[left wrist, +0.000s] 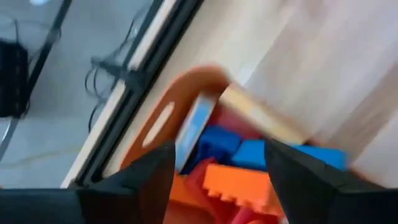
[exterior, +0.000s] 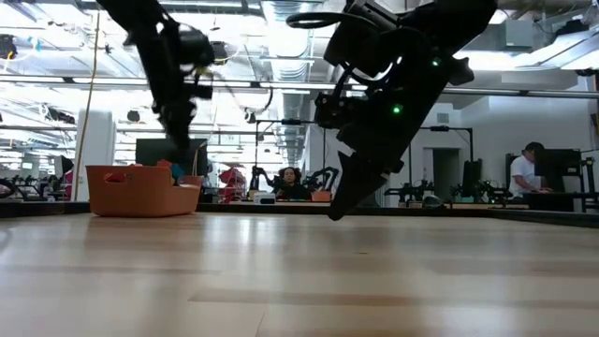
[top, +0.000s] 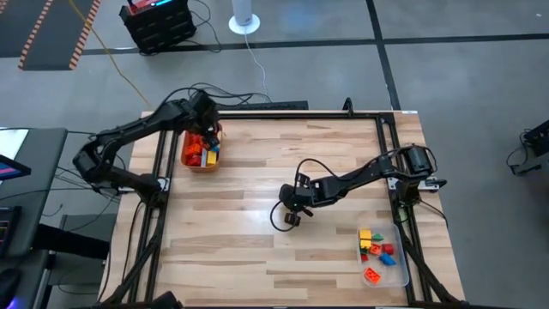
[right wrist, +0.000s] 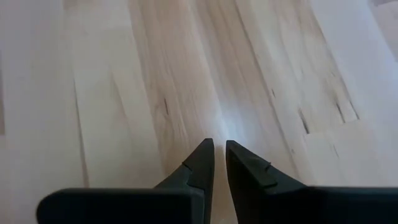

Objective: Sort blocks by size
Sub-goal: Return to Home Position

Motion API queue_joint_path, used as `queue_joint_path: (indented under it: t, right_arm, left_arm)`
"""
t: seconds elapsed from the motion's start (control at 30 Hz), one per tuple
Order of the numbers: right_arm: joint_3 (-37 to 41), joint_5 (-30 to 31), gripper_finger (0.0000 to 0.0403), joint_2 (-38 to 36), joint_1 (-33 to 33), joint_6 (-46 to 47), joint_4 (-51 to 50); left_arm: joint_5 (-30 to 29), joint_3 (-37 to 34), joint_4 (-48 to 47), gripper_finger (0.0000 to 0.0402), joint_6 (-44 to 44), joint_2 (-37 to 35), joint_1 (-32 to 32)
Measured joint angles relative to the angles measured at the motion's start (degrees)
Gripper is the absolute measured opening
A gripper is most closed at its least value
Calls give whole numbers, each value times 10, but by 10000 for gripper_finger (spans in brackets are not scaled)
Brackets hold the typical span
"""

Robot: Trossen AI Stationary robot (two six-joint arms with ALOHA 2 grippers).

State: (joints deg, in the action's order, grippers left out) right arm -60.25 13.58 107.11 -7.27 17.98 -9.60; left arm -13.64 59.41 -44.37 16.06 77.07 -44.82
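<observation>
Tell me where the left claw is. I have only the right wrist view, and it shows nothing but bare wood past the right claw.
Observer: The left claw hangs over the orange bin by the table's left edge.
Operator: Report its fingers.
Observer: Open, with a wide gap and nothing held between them.
Operator: Say what the bin holds.
Observer: Blocks: blue, orange and red ones, plus a tan one by the rim.
</observation>
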Motion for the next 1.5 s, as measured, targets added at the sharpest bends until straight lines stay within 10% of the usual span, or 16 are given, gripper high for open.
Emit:
queue_joint_path:
  t: [0.27,0.83,1.5]
  right_arm:
    - [28,14,72,-64,-10,-42,22]
    - [455,-19,72,-352,46,-75,524]
    - [597,-44,72,-681,117,-45,380]
  left_arm:
    - [119,-18,79,223,-11,-132,111]
    - [38,-358,391,170,-114,-437,366]
    - [-14,-418,274,78,-154,-666,367]
